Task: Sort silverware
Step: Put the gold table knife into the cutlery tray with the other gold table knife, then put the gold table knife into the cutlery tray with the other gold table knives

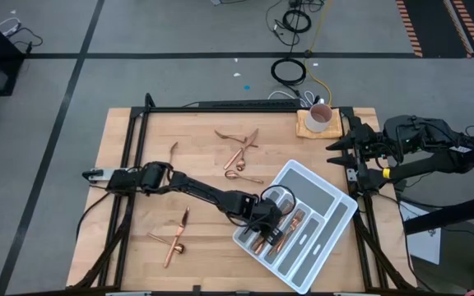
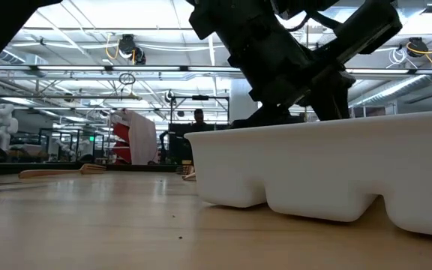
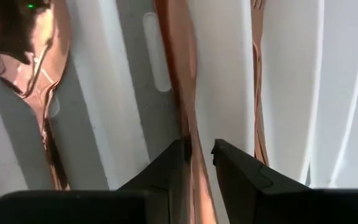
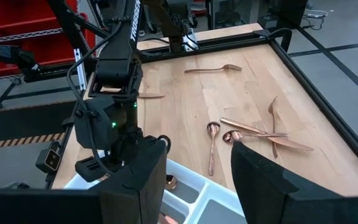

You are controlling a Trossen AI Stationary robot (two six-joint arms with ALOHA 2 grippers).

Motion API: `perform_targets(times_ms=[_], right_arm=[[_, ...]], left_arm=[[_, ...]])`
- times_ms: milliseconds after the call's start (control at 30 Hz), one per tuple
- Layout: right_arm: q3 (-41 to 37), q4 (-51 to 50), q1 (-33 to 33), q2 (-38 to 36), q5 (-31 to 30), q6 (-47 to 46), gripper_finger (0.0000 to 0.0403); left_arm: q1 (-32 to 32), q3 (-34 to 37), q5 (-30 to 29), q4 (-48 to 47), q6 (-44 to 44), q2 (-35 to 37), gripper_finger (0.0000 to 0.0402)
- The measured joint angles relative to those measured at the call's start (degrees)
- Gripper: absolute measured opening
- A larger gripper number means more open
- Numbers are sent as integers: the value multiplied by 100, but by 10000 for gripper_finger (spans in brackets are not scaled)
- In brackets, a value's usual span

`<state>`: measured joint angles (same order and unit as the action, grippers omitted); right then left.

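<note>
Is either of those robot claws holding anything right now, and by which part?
The left gripper, over the grey-white divided tray, is part open around a thin copper utensil's handle, not gripping it. The right gripper is open and empty.

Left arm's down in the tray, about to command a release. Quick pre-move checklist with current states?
1. Left gripper over the tray: ok, inside a compartment.
2. Piece between the left fingers: ok, fingers straddle its handle; no firm contact.
3. Piece lined up along the compartment: ok.
4. Neighbouring slots: a spoon on one side, another piece on the other; neither crosses the divider, ok.
5. Right gripper clear: ok, parked open at the table's right edge.
6. Sorting done: not ok, a knife and others lie on the table.
</note>
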<state>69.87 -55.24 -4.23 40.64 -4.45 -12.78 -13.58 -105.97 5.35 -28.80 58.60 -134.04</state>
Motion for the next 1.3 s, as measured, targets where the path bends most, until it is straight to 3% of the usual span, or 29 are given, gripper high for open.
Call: perform_targets(times_ms=[300, 467, 733, 867, 1000, 1133, 1300], right_arm=[[0, -27, 1, 0, 4, 0, 167], [0, -88, 1, 0, 4, 4, 167], [0, -92, 1, 0, 3, 87, 167], [0, -109, 2, 0, 4, 99, 167], [0, -253, 1, 2, 9, 15, 167], [0, -451, 1, 0, 11, 6, 167], [0, -465, 2, 0, 7, 12, 167]], left_arm=[[86, -268, -109, -497, 103, 74, 98], [107, -798, -124, -1080, -6, 72, 98], [228, -2213, -284, -3478, -818, 81, 98], [160, -2898, -886, -5179, -1052, 125, 98], [-147, -2734, -1546, -6167, -759, 634, 98], [-755, -2515, -1896, -6094, -624, 1196, 98], [-1604, -2210, -2162, -6109, 859, 1371, 98]])
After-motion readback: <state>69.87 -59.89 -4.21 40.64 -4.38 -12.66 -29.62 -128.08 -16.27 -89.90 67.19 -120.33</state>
